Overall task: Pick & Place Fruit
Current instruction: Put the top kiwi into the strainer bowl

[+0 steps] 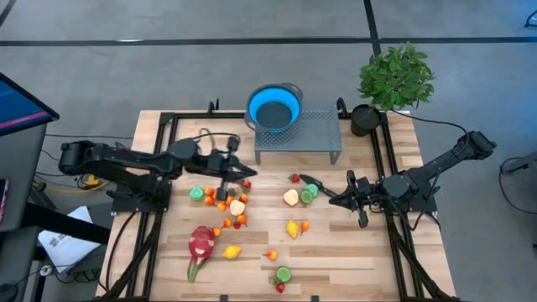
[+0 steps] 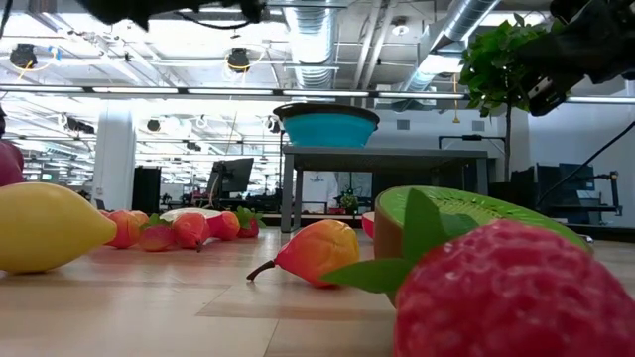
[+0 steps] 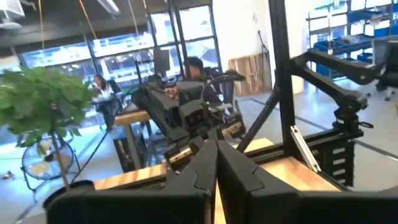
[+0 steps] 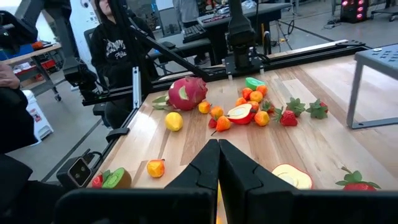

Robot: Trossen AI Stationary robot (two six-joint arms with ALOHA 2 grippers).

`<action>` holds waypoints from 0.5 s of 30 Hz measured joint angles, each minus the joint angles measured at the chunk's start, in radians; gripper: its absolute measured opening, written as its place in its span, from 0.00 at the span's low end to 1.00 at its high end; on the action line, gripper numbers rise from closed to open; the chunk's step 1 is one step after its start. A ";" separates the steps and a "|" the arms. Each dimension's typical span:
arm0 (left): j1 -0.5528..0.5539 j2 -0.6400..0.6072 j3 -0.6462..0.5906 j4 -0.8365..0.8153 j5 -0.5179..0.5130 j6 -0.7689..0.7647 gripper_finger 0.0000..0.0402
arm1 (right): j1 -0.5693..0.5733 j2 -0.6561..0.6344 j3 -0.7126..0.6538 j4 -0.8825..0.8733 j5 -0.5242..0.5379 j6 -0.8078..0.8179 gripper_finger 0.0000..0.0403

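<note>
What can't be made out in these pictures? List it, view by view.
- High view: whatever lies under the left gripper is covered by it.
- Low view: the dragon fruit is cut off by the left edge. Whatever lies behind the strawberry is blocked by it.
- Right wrist view: a yellow thing is mostly hidden by the shut right gripper.

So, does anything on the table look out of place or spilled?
Yes. The fruit lies scattered loose over the table, while the blue bowl on the grey rack looks empty. Nothing seems damaged.
</note>
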 joint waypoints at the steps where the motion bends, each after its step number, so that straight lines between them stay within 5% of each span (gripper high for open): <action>1: 0.001 -0.022 -0.027 0.013 -0.002 0.000 0.01 | 0.000 0.000 0.000 0.001 0.005 0.000 0.00; 15: -0.002 -0.249 -0.218 0.045 -0.004 -0.004 0.01 | -0.009 0.000 0.000 0.021 0.037 0.017 0.00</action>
